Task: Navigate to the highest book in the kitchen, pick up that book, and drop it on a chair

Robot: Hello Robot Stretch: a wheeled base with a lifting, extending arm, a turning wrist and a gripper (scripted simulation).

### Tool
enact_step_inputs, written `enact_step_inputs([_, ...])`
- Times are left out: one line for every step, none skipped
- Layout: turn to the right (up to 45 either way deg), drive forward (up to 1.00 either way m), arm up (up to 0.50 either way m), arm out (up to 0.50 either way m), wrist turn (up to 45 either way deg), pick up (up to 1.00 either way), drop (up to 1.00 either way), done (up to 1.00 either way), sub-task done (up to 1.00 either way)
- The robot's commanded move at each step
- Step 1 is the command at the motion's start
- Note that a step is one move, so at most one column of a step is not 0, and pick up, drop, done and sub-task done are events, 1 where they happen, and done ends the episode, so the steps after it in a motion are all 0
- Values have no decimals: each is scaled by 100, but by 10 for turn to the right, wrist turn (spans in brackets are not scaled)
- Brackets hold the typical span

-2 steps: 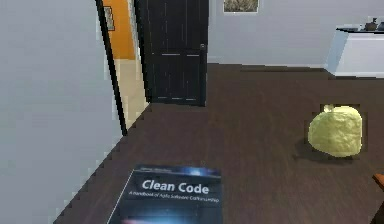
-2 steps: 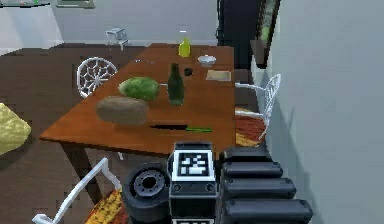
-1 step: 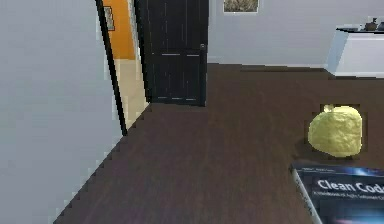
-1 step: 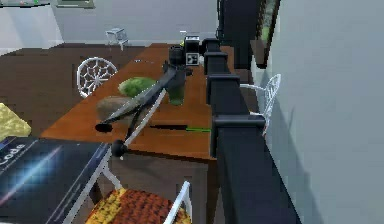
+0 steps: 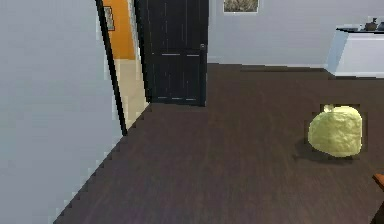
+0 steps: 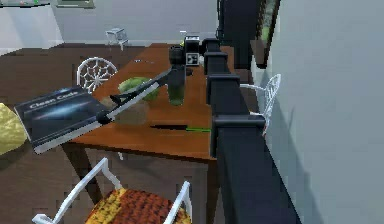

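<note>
In the arm side view a dark book (image 6: 55,115) with a grey-blue cover hangs at the far end of my gripper (image 6: 106,117), clear of the floor and table, so the gripper holds it. The book floats left of a brown wooden table (image 6: 165,135). Just below it stands a white wire chair with a yellow and red seat (image 6: 125,205). Another white wire chair (image 6: 97,72) stands at the table's left side, and a third (image 6: 268,92) at its right. The dark arm (image 6: 235,140) rises from the bottom edge.
Green items (image 6: 135,86) lie on the table. A yellow lumpy beanbag (image 5: 337,131) sits on the dark floor at the forward view's right. A black door (image 5: 172,50) is ahead, beside an opening with an orange wall (image 5: 118,25). A white cabinet (image 5: 358,52) stands far right.
</note>
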Motion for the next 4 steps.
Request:
enact_step_inputs([0,0,-44,0,0,0,0,0,0])
enact_step_inputs([0,0,-50,0,0,0,0,0,0])
enact_step_inputs([0,0,0,0,0,0,100,0,0])
enact_step_inputs([0,0,0,-10,0,0,0,0,0])
